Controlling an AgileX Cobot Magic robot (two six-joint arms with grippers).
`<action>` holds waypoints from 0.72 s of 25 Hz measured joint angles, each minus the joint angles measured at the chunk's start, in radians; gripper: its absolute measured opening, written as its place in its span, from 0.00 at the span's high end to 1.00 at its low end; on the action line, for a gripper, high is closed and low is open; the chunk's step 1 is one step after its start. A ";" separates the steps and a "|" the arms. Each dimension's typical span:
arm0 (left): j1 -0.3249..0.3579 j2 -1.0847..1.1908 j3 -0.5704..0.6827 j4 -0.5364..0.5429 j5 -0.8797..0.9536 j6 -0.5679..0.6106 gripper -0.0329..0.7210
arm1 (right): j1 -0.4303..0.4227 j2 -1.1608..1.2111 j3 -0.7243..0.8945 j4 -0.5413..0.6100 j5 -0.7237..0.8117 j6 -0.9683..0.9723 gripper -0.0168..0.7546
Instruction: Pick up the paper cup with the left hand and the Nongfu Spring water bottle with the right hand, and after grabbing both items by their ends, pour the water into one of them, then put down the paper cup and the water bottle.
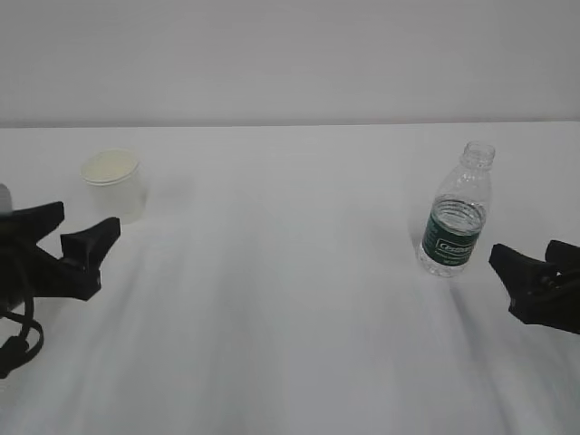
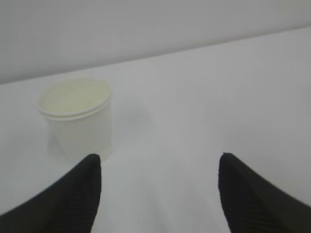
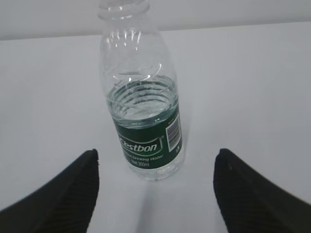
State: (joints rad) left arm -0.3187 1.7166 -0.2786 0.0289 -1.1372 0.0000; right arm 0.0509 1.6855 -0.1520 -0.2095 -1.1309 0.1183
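Both hands low — left hand [image 1: 80, 237], right hand [image 1: 535, 272] — jaws spread.

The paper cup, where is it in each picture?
Exterior view: paper cup far left, upright, beyond the left gripper.
Left wrist view: cup left of middle, just past the left fingertip.
Right wrist view: not in it; only the water bottle.
Shared landmark: the white table.
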 joint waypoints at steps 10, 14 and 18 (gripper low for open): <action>0.000 0.063 0.000 0.036 -0.001 0.000 0.25 | 0.000 0.099 -0.068 -0.009 -0.011 -0.005 0.26; 0.000 0.063 0.000 0.036 -0.002 0.000 0.26 | 0.000 0.154 -0.097 -0.017 -0.012 -0.005 0.18; 0.000 0.063 0.000 0.040 -0.003 0.000 0.26 | 0.000 0.218 -0.130 -0.042 -0.014 -0.005 0.11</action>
State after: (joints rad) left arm -0.3187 1.7800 -0.2786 0.0685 -1.1403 0.0000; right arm 0.0509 1.9040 -0.2824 -0.2513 -1.1446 0.1130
